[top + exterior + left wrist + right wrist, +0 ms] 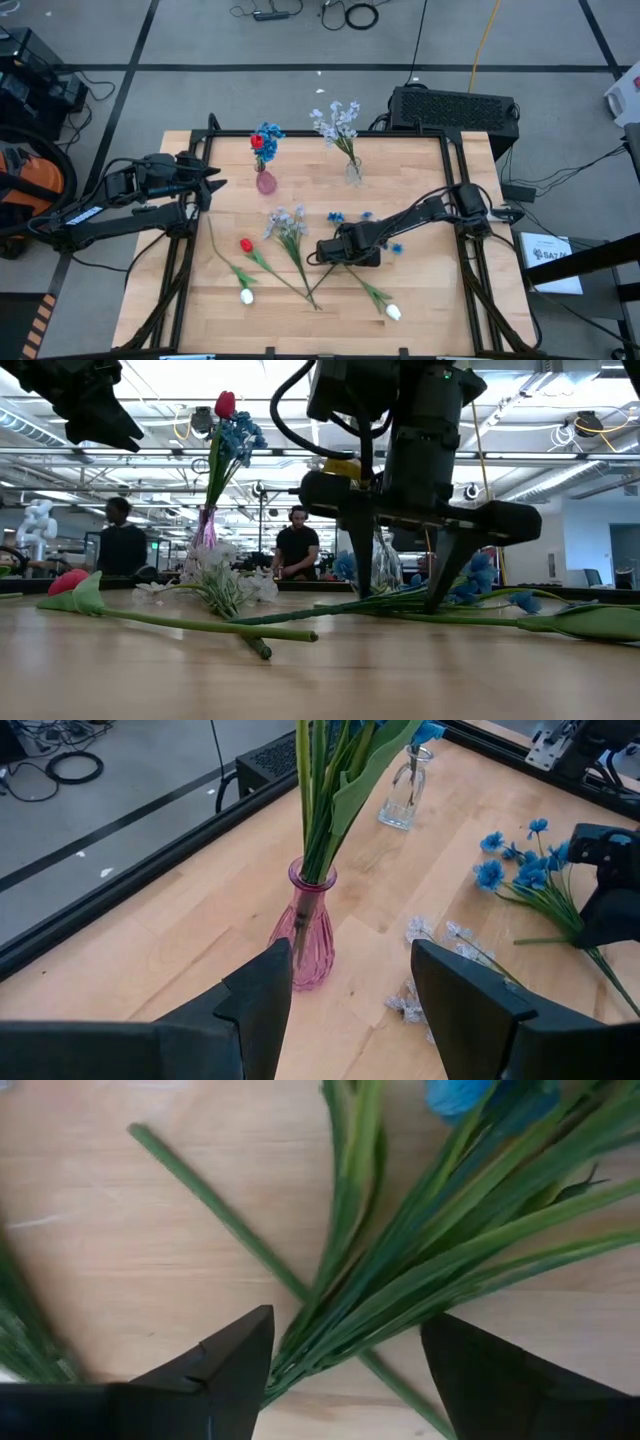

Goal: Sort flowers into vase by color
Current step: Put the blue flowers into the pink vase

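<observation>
My right gripper (345, 1370) hangs low, fingers spread either side of the blue flowers' stems (440, 1270). My left gripper (350, 1010) waits open near the pink vase (305, 935).

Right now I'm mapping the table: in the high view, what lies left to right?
Left tool → pink vase → clear vase → white tulip

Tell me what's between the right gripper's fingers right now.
Right wrist view: the blue flowers' green stems lie on the table between the right gripper's open fingers, not yet gripped.
</observation>
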Controlling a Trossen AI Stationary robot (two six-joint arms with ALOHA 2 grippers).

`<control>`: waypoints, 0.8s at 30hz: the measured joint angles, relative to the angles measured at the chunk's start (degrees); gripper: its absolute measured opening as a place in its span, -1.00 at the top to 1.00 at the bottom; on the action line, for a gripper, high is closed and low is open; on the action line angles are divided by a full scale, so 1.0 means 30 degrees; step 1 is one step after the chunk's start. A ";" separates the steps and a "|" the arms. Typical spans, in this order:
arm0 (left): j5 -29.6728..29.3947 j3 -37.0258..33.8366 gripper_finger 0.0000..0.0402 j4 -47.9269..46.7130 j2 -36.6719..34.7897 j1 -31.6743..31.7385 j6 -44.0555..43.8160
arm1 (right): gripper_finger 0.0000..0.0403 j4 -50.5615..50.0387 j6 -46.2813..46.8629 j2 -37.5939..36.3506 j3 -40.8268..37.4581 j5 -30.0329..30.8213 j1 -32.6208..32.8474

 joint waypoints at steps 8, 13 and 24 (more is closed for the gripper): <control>0.0000 0.0000 -0.05 -0.0007 0.0000 0.0000 0.0015 | 0.18 0.0267 -0.1652 -0.0093 -0.0041 -0.0158 -0.0576; 0.0000 0.0000 -0.05 -0.0015 0.0000 0.0000 0.0015 | 0.57 0.0403 -0.2492 -0.0093 -0.0048 0.0307 -0.0827; 0.0000 0.0000 -0.05 -0.0022 0.0010 0.0007 0.0029 | 0.90 0.0959 -0.5415 -0.1425 -0.0070 0.1505 -0.1174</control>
